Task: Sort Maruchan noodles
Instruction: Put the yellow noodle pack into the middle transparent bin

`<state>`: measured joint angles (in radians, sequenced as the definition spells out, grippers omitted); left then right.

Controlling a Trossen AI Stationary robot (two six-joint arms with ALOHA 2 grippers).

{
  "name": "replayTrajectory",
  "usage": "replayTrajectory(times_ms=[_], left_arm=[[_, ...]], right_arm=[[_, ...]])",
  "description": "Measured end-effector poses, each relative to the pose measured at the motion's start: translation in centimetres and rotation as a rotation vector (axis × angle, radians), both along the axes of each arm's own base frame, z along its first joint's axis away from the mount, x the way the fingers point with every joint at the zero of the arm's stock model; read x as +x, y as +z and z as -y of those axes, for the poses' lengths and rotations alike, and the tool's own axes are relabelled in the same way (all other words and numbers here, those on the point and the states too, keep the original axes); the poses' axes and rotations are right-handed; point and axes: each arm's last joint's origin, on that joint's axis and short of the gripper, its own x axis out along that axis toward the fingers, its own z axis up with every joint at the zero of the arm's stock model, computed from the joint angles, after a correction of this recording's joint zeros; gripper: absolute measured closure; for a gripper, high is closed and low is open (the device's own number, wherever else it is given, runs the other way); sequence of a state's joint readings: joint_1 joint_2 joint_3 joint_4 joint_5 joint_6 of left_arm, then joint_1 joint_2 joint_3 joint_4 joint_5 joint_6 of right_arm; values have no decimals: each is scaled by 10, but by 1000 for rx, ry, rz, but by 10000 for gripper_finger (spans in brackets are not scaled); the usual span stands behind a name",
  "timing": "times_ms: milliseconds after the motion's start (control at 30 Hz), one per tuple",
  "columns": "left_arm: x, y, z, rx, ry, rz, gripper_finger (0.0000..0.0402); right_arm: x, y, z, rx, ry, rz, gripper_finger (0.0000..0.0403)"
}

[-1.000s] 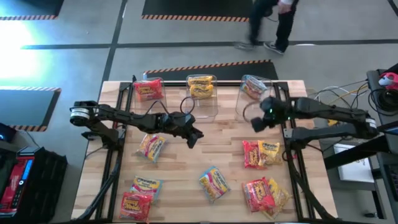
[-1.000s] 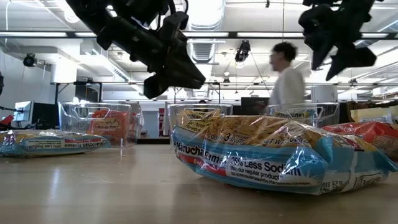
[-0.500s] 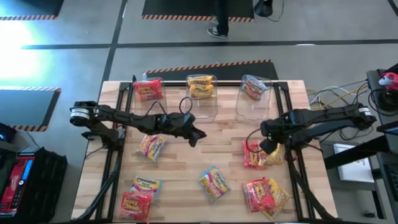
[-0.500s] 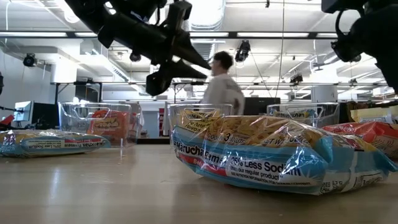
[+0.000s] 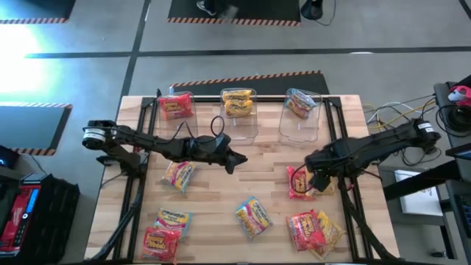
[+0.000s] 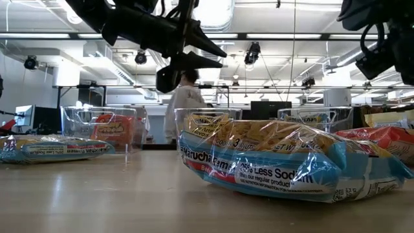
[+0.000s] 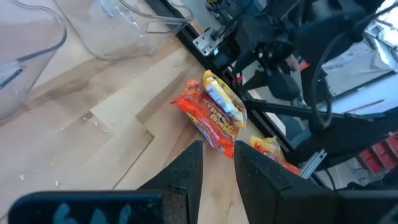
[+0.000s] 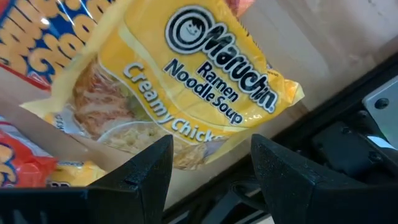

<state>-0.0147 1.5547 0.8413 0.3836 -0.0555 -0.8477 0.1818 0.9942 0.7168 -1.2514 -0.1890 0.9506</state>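
A: Seen from above, the right gripper (image 5: 318, 179) hangs low over a yellow noodle packet (image 8: 186, 93) beside a red packet (image 5: 298, 184) at the right side of the wooden table (image 5: 272, 158). Fingers (image 8: 140, 171) half open, nothing between them.

B: And the left gripper (image 5: 237, 158)?

A: Mid-table, above bare boards, fingers (image 7: 186, 174) pressed nearly together and holding nothing.

B: Where are the noodles?

A: Three clear bins (image 5: 241, 110) along the far edge hold packets: one red (image 5: 175, 107) in the left bin, two yellow (image 5: 238, 103) in the middle, a multicoloured one (image 5: 298, 103) in the right. The others lie loose on the table: one (image 5: 179, 174) under the left arm, a pair (image 5: 165, 230) at the near left corner, one (image 5: 253, 216) near the middle of the front (it fills the table-level view, label reading "Less Sodium"), a small heap (image 5: 313, 230) at the near right.

B: Anyone around?

A: A person (image 6: 182, 107) in a white top stands in the room behind the bins.
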Motion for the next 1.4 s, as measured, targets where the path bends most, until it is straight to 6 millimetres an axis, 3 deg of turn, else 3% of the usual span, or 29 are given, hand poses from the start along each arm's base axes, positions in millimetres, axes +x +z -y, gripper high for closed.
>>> replayTrajectory(times_ms=[233, 567, 867, 1000, 1200, 1400], left_arm=[[0, 0, 5, -20, 7, 1, 327], [0, 0, 9, -27, -40, -1, 323], [-1, 0, 13, -33, -182, -2, 280], [-1, 0, 12, -31, -182, -3, 257], [0, -1, 7, -51, -140, -9, 238], [13, -19, 3, -136, -106, -44, 237]], right_arm=[[9, -9, -2, -2, 49, -40, 200], [40, -24, -8, 27, 89, 108, 200], [74, -29, -11, -2, 60, 358, 200], [78, -29, -8, -16, 5, 391, 200], [80, -10, -8, -7, -41, 457, 200], [70, 13, -12, 35, -107, 533, 200]])
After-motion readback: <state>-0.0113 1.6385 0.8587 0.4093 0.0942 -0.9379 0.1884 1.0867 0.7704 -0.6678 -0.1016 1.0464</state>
